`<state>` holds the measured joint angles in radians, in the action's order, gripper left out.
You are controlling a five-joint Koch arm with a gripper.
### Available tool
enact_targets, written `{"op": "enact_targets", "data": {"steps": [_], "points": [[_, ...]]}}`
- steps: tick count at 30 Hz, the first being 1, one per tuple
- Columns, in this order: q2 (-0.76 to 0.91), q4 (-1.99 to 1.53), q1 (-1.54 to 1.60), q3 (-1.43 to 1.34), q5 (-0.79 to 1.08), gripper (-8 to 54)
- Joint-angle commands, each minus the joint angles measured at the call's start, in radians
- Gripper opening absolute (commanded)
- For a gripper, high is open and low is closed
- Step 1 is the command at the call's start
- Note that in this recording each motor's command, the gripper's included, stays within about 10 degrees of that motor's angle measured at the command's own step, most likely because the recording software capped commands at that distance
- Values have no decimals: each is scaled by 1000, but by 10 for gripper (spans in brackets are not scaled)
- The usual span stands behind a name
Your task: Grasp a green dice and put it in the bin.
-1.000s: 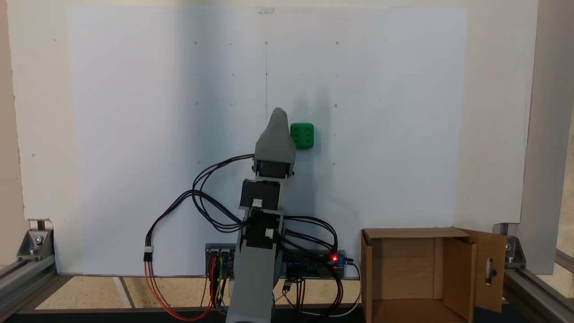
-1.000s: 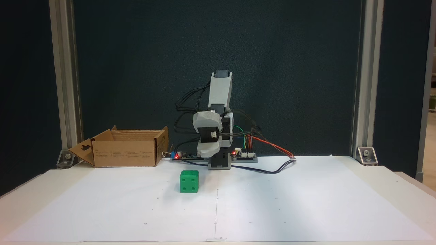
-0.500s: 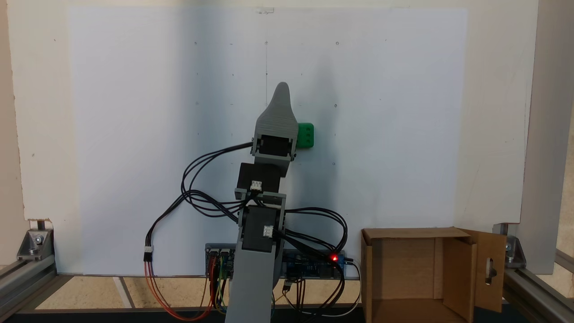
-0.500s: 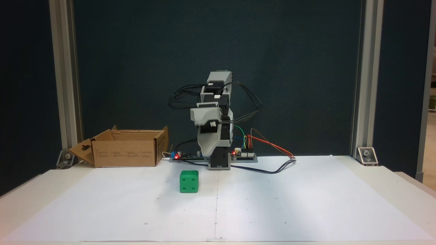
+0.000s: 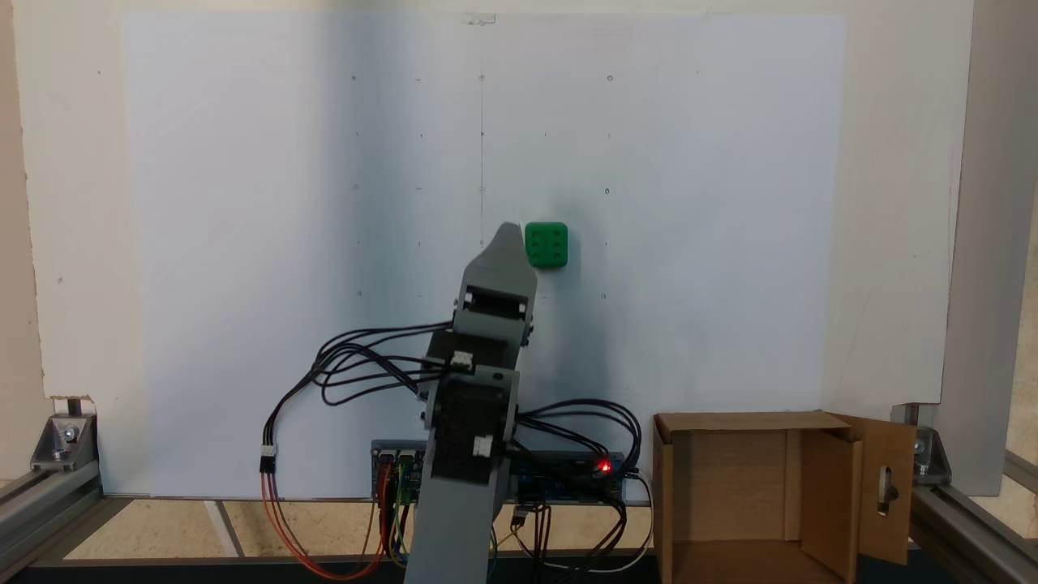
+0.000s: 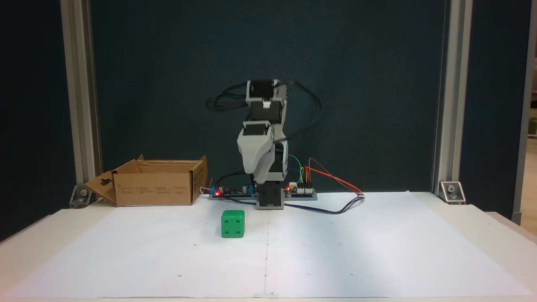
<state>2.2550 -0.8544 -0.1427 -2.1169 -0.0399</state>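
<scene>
The green dice [image 5: 546, 246] rests free on the white sheet [image 5: 689, 243], at one o'clock from the gripper [image 5: 508, 231], well clear of the bin [image 5: 819, 478]. We cannot tell whether the jaws are parted. We judge the cube light, rigid, smooth; grip two opposite flat faces.

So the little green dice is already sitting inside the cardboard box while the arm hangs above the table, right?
Not quite. The green dice sits on the white paper sheet, well apart from the cardboard box, as both fixed views show. The arm does hang above the table, its pincer pointing down behind the dice.
</scene>
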Motion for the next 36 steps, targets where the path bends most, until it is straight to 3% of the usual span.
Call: {"op": "enact_targets", "data": {"steps": [1, 15, 26, 36], "points": [[0, -104, -14, 77, 12, 438], [-330, -150, -118, 299, 144, 453], [-383, -135, -118, 316, 331, 447], [-434, -106, -120, 316, 364, 447]]}}
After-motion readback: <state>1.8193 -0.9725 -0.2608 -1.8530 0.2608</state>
